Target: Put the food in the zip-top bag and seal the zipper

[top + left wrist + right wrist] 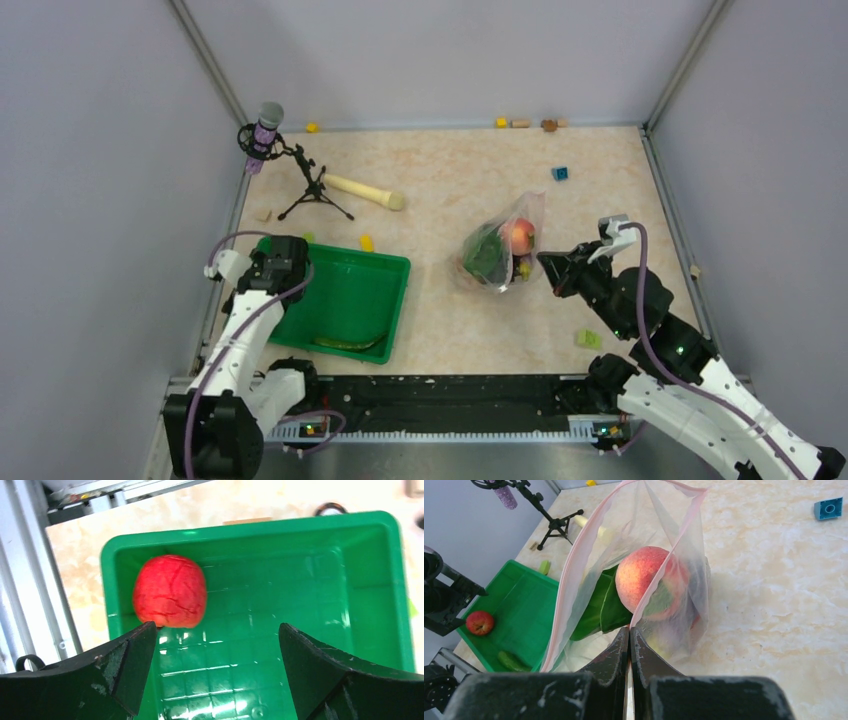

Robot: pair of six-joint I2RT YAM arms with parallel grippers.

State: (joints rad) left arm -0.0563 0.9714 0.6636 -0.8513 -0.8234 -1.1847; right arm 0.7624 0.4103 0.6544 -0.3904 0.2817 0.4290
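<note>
The clear zip-top bag (508, 243) stands near the table's middle, mouth up and open. Inside it are a red-yellow peach (646, 577) and green bok choy (601, 607). My right gripper (630, 630) is shut on the bag's pink zipper (663, 562) at the near mouth edge; in the top view the right gripper (548, 263) is at the bag's right side. My left gripper (216, 630) is open and empty above the green tray (370, 605). A red apple (170, 591) lies in the tray's corner, just beyond the left finger. Eggplant and berries are not visible.
A long green-yellow item (348, 344) lies along the tray's near wall. A microphone on a tripod (268, 128) and a beige rolling pin (362, 192) are at the back left. A yellow block (367, 242), a blue block (560, 173) and a green block (588, 339) lie scattered.
</note>
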